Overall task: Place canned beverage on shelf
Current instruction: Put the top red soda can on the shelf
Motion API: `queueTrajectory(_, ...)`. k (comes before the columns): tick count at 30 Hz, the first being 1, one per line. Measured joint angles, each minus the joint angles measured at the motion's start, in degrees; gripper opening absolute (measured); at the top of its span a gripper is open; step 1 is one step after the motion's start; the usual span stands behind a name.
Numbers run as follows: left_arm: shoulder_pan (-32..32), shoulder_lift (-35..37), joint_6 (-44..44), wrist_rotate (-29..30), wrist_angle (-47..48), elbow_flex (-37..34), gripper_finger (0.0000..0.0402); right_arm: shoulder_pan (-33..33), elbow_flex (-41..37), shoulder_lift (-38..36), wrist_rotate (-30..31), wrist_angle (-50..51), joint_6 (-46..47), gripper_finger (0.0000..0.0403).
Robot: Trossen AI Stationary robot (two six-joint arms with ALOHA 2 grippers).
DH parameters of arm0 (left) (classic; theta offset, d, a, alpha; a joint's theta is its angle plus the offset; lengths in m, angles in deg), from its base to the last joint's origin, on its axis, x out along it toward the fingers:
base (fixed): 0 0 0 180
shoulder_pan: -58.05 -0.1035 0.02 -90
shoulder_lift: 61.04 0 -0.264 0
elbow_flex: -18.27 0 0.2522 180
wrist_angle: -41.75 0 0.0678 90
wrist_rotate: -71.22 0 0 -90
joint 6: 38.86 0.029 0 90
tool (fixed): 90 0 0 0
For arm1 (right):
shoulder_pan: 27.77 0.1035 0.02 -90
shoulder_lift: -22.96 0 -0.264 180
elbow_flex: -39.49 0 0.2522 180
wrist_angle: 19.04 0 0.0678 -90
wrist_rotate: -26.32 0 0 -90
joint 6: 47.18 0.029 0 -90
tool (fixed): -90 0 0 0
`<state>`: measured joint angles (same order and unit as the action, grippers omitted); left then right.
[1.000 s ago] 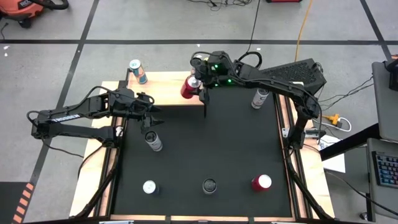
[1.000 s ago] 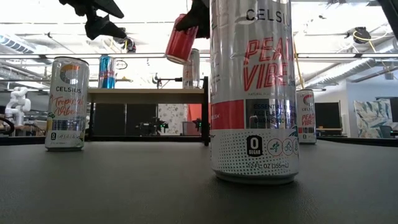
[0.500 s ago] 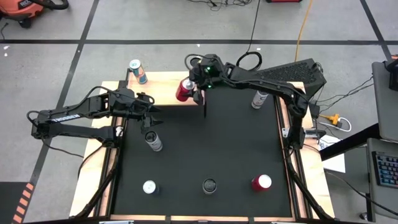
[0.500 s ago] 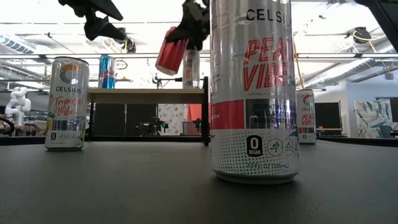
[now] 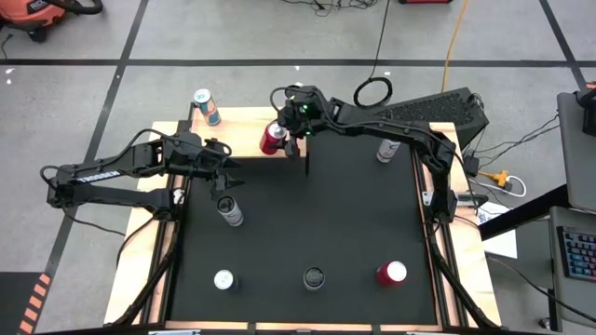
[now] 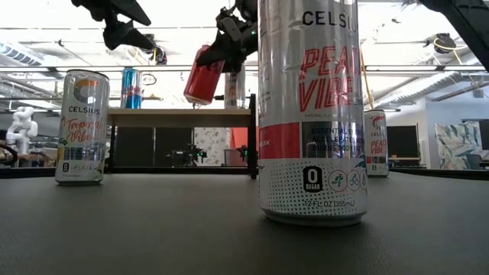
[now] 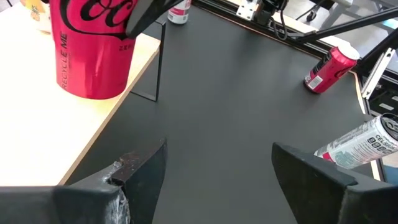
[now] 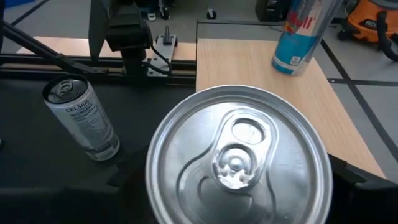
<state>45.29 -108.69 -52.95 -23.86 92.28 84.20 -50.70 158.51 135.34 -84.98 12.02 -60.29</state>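
Observation:
A red cola can (image 5: pixel 272 138) hangs tilted just above the shelf (image 5: pixel 237 130), a light-wood board on black legs at the table's far side. My right gripper (image 5: pixel 280 134) is shut on the can. In the low view the red can (image 6: pixel 202 74) shows a small gap over the shelf top (image 6: pixel 179 117). A blue can (image 5: pixel 206 107) stands on the shelf's far left corner. My left gripper (image 5: pixel 231 173) waits open above the table's left part, nothing between its fingers (image 7: pixel 144 169). My right gripper pinches the red can's upper side wall (image 8: pixel 155 186) between its two fingers, one on either side just below the rim. The fingers come slanting down from the table's right. The can hangs clear of the shelf, tilted, its top (image 8: pixel 239 155) toward the gripper.
A silver can (image 5: pixel 229 211) stands below my left gripper and another (image 5: pixel 388 146) at the far right. Three cans (image 5: pixel 223 279), (image 5: pixel 314 277), (image 5: pixel 391 273) line the near edge. The low view is partly blocked by a near can (image 6: pixel 309 114). Between the cans lies black mat.
My right gripper has carried the red can toward the table's left edge and down, from higher above the shelf's right end to just over the board. The can has stayed tilted in the hold.

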Motion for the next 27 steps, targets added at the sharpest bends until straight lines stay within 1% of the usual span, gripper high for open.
queueTrajectory(3, 0.0, 0.02, -0.17, 0.0, 0.0, 0.0, 0.0292, -0.1, 0.0, 0.0, 0.0, -0.77, -0.39, 0.0319)
queueTrajectory(6, 0.0, 0.02, -0.18, 0.0, 0.0, 0.0, 0.0292, -0.12, 0.02, -0.17, 0.04, -1.37, -2.6, 0.0337)
queueTrajectory(27, 0.02, 0.02, -0.24, 0.0, 0.0, 0.0, 0.0292, -0.26, 0.53, -0.5, 0.2, -2.47, -3.2, 0.034)
